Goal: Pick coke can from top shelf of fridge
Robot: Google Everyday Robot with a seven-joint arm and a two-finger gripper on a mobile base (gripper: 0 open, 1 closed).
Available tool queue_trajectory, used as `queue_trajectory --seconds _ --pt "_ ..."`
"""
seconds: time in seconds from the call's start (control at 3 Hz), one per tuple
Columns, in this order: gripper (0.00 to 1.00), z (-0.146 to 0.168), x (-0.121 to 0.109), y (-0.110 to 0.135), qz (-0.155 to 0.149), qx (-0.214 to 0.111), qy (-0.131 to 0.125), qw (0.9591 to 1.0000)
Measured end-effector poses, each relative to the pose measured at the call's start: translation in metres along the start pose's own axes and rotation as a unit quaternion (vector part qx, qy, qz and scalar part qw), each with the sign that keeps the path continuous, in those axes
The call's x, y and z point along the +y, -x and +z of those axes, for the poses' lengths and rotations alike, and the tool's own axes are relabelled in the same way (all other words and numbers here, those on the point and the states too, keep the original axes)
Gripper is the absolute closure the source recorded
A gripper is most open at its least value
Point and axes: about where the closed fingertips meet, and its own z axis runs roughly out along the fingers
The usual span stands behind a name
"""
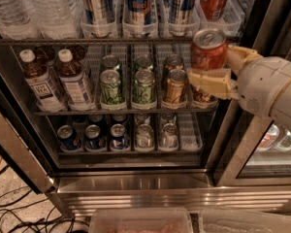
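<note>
Fingers (pixel 211 84) of my hand (pixel 219 70) clamp the coke can (pixel 208 48). I hold it upright in front of the fridge (pixel 136 191), at its right side, just below the top shelf (pixel 111 41) rail. Green cans (pixel 128 86) stand on the rack to its left.

gripper (pixel 216 72): at the right side of the fridge (pixel 136 183), just under the top shelf (pixel 136 41) rail; jaws clasp the coke can (pixel 209 50), hiding its lower part
coke can script: blurred, unreadable
arm (pixel 274 89): cut off by the right edge
tall cans (pixel 138 6), water bottles (pixel 12 8): tops cut off by the upper edge
can behind the gripper (pixel 203 99): mostly hidden
lowest-rack cans (pixel 117 132): labels too small to read
</note>
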Motion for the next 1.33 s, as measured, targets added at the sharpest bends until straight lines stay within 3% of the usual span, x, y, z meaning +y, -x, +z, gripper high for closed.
queue_trajectory --seconds 0.33,0.67,1.0,1.33 --pt "1.0 0.001 0.037 -0.02 -0.041 0.019 0.097 0.9943" --pt "1.0 -0.013 0.083 -0.021 -0.053 -0.011 0.186 0.9811" --pt "1.0 -0.035 0.135 0.015 -0.018 -0.048 0.254 0.9658" --pt "1.0 -0.044 0.168 0.058 0.009 -0.053 0.324 0.9446"
